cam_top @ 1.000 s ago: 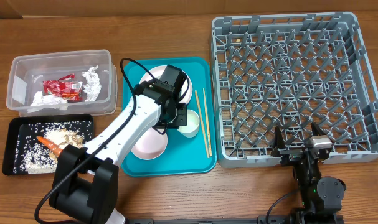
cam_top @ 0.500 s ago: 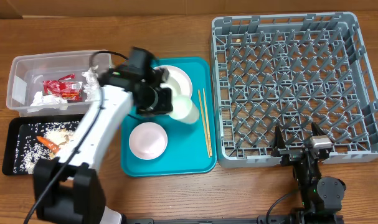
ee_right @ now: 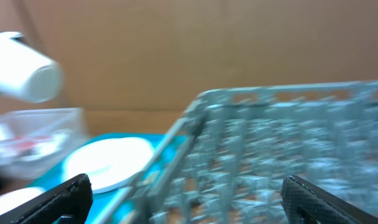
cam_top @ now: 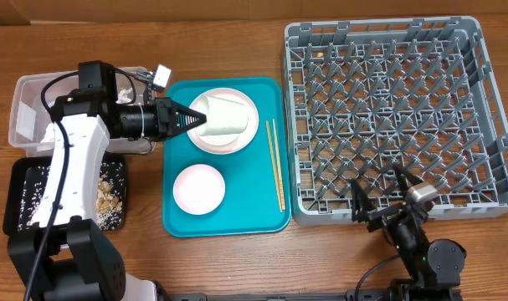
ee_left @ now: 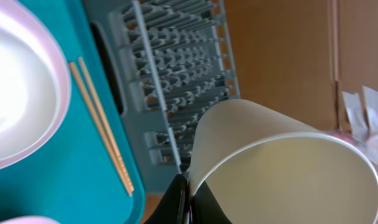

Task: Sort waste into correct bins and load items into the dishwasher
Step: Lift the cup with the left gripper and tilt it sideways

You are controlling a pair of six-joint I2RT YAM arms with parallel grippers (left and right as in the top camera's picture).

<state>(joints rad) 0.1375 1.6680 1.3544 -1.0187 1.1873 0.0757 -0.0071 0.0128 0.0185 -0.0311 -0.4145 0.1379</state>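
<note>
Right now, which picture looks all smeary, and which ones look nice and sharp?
Right wrist view: smeary all over, and the pegs of the large grey plastic dish rack melt into blur. Overhead view: sharp, even the thin wooden chopsticks look crisp. Left wrist view: mostly sharp, the small white cup looms close up, and the round white plate glares bright.

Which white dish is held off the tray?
The cup, gripped on its side by the left hand above the plate; the plate and bowl rest on the tray.
</note>
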